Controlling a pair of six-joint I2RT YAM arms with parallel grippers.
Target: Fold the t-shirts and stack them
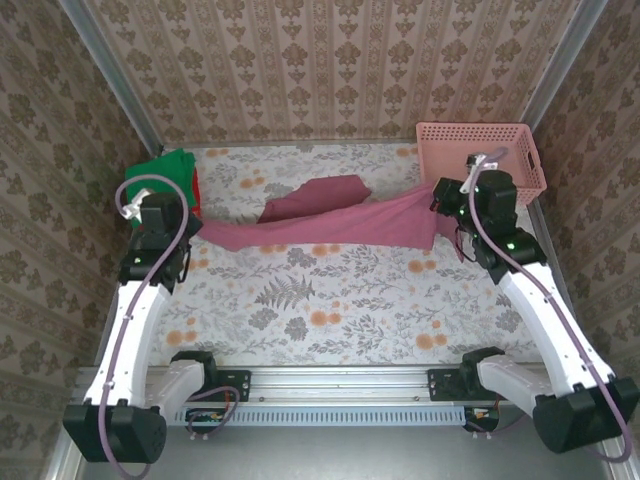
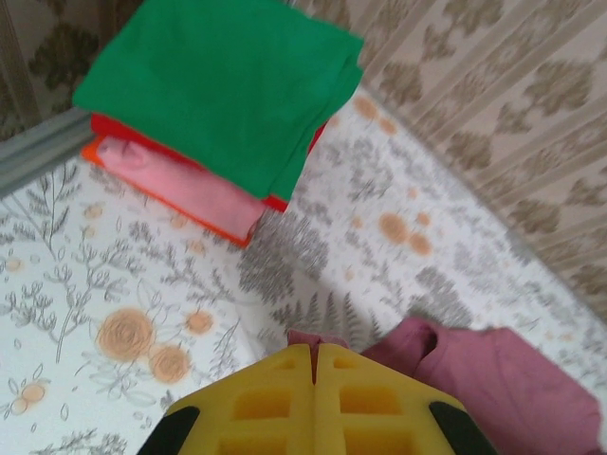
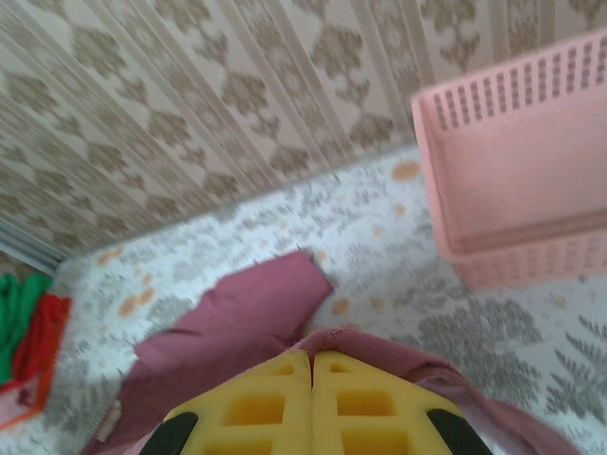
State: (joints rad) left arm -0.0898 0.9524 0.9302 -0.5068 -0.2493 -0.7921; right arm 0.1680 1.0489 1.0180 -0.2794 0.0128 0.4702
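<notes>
Overhead, maroon tee (image 1: 330, 226) taut; stack (image 2: 218, 95) layers (left wrist).

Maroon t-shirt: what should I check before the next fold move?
1. Left pincer shut on the maroon t-shirt: ok.
2. Right pincer shut on its other end: ok.
3. Shirt lying flat: not ok, it is held up taut, with one flap sticking out toward the back.
4. Folded stack topped by the green t-shirt apart from the held cloth: ok.
5. Pink basket apart from the cloth: ok.
6. Number of layers pinched: cannot tell.
</notes>
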